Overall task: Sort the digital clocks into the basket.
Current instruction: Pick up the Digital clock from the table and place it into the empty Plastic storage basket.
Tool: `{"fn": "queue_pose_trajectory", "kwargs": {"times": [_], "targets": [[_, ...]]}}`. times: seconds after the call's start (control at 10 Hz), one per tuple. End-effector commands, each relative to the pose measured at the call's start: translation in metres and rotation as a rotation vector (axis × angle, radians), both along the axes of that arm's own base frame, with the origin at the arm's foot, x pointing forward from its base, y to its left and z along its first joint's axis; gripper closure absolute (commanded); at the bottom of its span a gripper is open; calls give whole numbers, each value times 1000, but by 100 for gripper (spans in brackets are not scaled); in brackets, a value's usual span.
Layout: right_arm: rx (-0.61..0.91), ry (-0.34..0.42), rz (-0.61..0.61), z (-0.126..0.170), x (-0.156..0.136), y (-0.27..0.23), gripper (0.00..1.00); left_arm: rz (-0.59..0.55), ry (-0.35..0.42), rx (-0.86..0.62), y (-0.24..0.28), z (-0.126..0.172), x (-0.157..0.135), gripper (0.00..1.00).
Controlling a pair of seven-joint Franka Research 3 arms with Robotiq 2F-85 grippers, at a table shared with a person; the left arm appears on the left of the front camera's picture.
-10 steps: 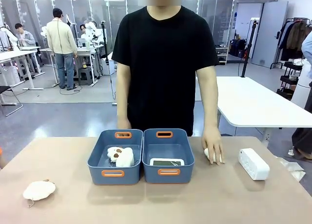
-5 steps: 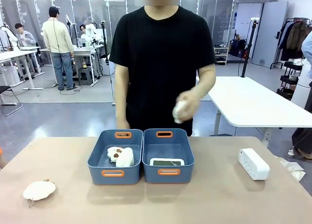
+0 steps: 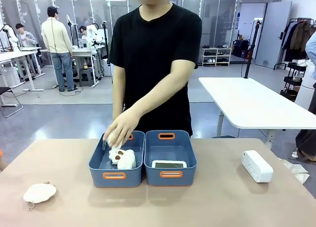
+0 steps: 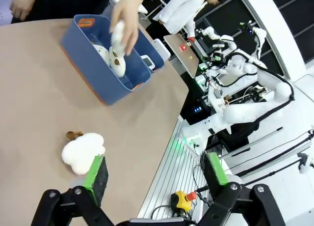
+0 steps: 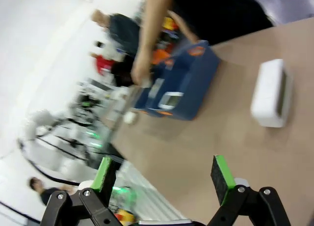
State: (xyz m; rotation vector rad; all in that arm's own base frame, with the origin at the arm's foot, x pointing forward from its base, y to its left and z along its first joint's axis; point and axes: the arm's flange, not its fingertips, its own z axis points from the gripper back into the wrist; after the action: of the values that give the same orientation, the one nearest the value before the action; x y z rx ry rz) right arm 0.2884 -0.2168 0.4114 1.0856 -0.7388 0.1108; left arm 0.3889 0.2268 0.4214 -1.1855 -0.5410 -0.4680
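Observation:
One digital clock (image 3: 169, 164) lies flat inside the right-hand blue basket (image 3: 190, 160). A second clock (image 3: 256, 166) stands on the table to the right of the basket, also seen as a white block (image 5: 270, 92) ahead of my right gripper (image 5: 162, 179). That gripper hangs open above the table, well short of the basket (image 5: 196, 73) and the clock in it (image 5: 170, 99). My left gripper (image 4: 156, 179) is open too, with nothing between its fingers, far from the tubs (image 4: 93, 73).
The twin blue tub (image 3: 96, 163) on the left holds white paw plush pieces (image 3: 122, 158). The person's hand (image 3: 118, 131) hovers over it with another white plush. One more paw plush (image 3: 39, 192) lies near the table's front left, close to my left gripper's finger (image 4: 95, 173).
The person's hand lifted a white plush from the table right of the baskets and carried it across to above the left tub. Neither gripper's jaws changed.

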Motion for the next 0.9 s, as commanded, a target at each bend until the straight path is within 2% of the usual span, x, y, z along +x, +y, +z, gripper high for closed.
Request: {"fn": "queue_pose_trajectory", "kwargs": {"times": [0.0,0.1,0.2,0.3,0.5,0.6,0.8], "targets": [[-345,65,-55,12,13,35,0,-6,4,-3,-2,1,-5,0],[-486,76,-51,18,23,44,0,-6,4,-3,-2,1,-5,0],[-530,110,-11,21,35,56,0,-6,4,-3,-2,1,-5,0],[-615,128,-3,16,53,76,0,-6,4,-3,-2,1,-5,0],[-753,166,5,-13,92,118,0,-6,4,-3,-2,1,-5,0],[-858,134,-78,-22,111,139,0,-6,4,-3,-2,1,-5,0],[-941,165,-136,-24,136,162,0,-6,4,-3,-2,1,-5,0]]}}
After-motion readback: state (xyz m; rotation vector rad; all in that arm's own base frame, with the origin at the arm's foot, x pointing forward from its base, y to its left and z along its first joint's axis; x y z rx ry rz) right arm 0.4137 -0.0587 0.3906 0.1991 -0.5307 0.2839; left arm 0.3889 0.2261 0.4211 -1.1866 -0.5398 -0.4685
